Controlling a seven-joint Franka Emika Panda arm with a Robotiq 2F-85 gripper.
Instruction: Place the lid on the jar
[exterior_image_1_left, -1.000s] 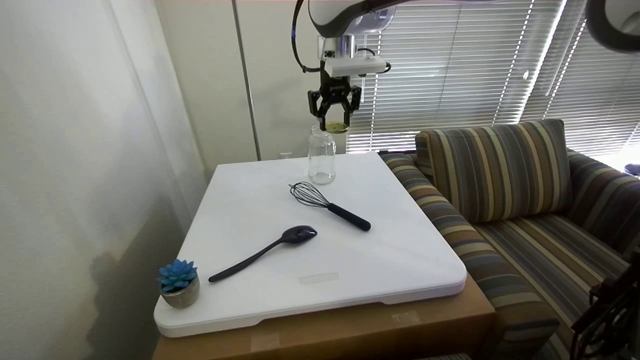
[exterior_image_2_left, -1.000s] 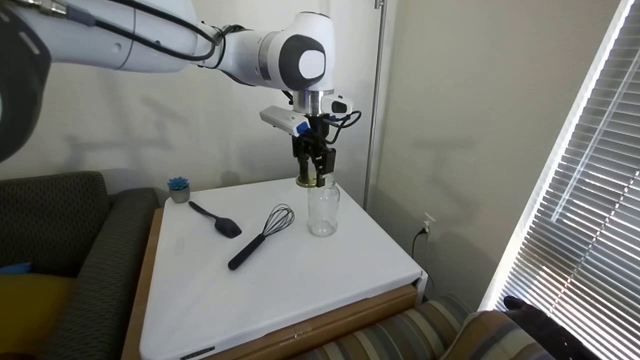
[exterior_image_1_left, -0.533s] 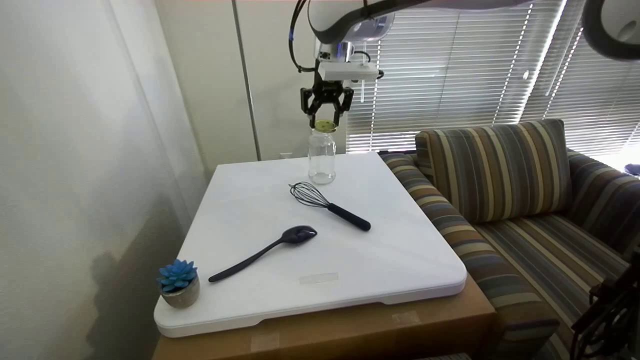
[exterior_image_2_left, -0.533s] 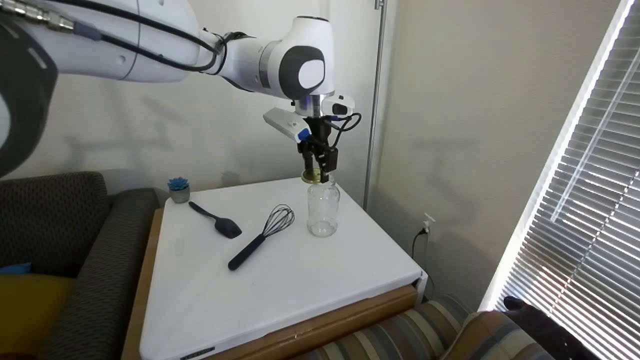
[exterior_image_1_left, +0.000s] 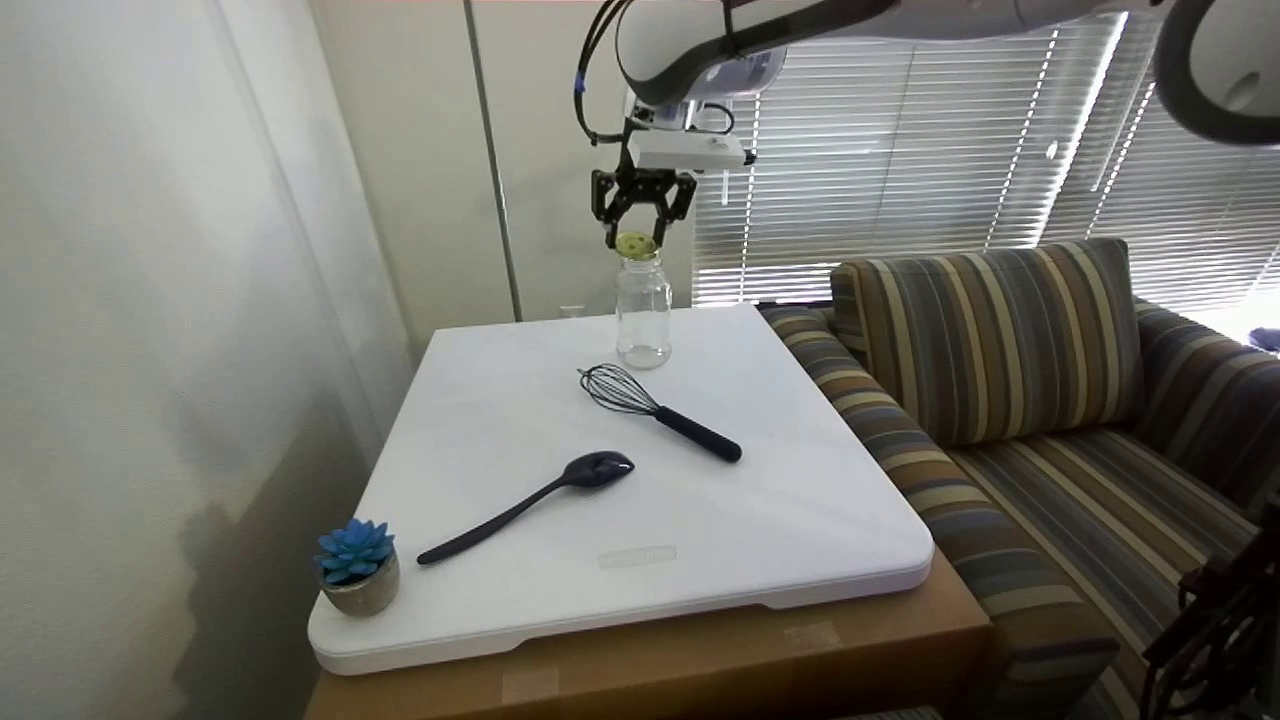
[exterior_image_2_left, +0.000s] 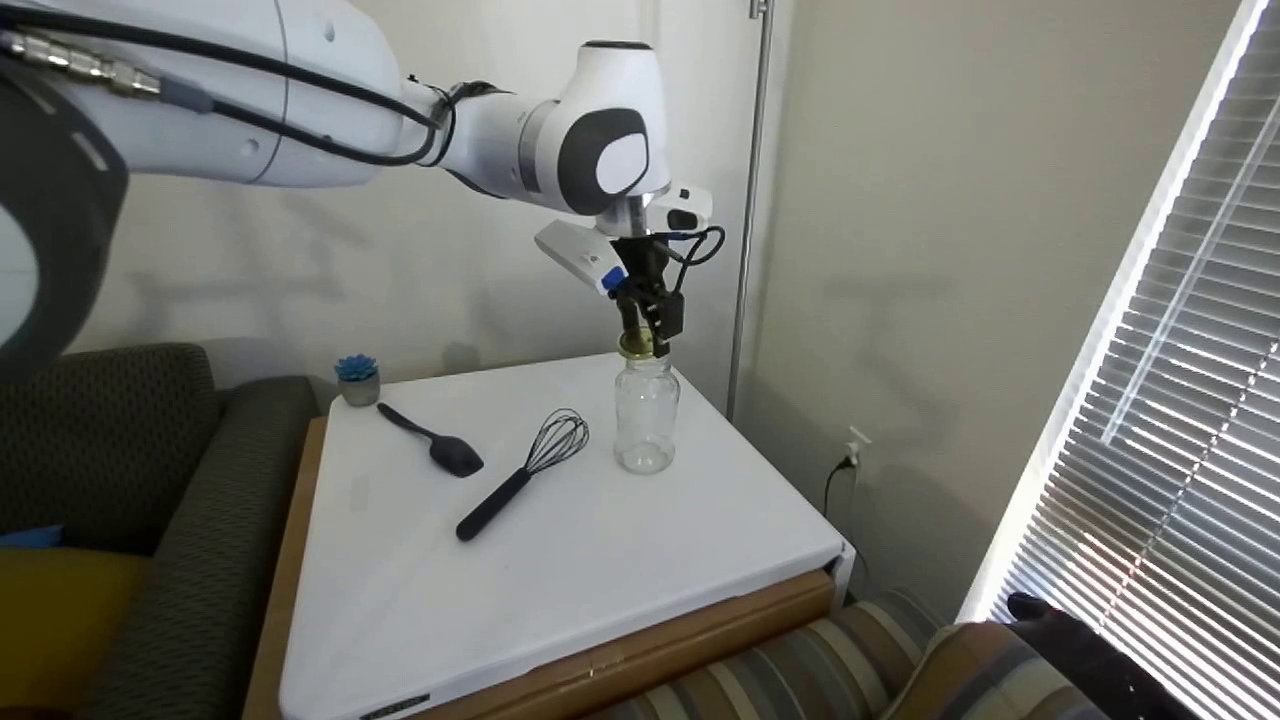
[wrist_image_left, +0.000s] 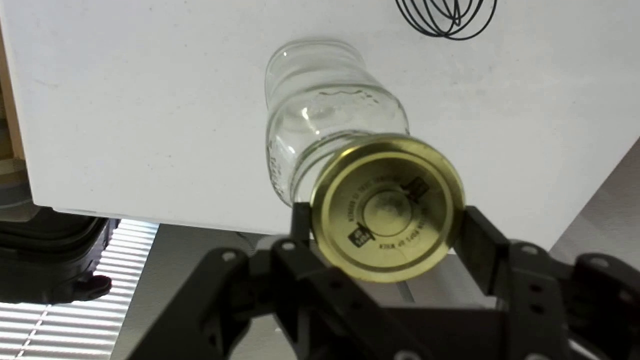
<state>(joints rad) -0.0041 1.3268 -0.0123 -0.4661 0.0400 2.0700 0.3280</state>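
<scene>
Gripper (exterior_image_1_left: 634, 240) hangs over the far end of the white table (exterior_image_1_left: 780, 520) in an exterior view; sides below as seen there. Fingers (wrist_image_left: 301, 225) partly spread, pinching the lid (exterior_image_1_left: 635, 246) edge to edge, one tip per side. Lid is held over the mouth of the jar (exterior_image_1_left: 643, 315), roughly centred, if anything slightly left; top face looks tipped toward the near side, so not flat. Touching the rim or just above: cannot tell.

Step, my read: seating the lid, nearly there. To do it well: ease right if needed, level the lid first, then lower gently until the whole rim is covered. Pressing while tilted would likely hang one edge on the rim, or shove the jar; tall glass, nothing bracing it, a sideways push could topple it. Let go only once it sits flat, spread evenly, lift straight up so neither finger drags it off. Whisk (exterior_image_1_left: 668, 415) lies just on the near side of the jar; probably only a problem if the jar slides.

Containers, left to right. Near left corner: grey-brown pot (exterior_image_1_left: 362, 594) with a blue succulent (exterior_image_1_left: 355, 550) in it; filler under the leaves not visible. Far end, right of the pot: the jar, upright, clear glass, nothing seen inside; wrist view shows marks on the glass, too small to read.
</scene>
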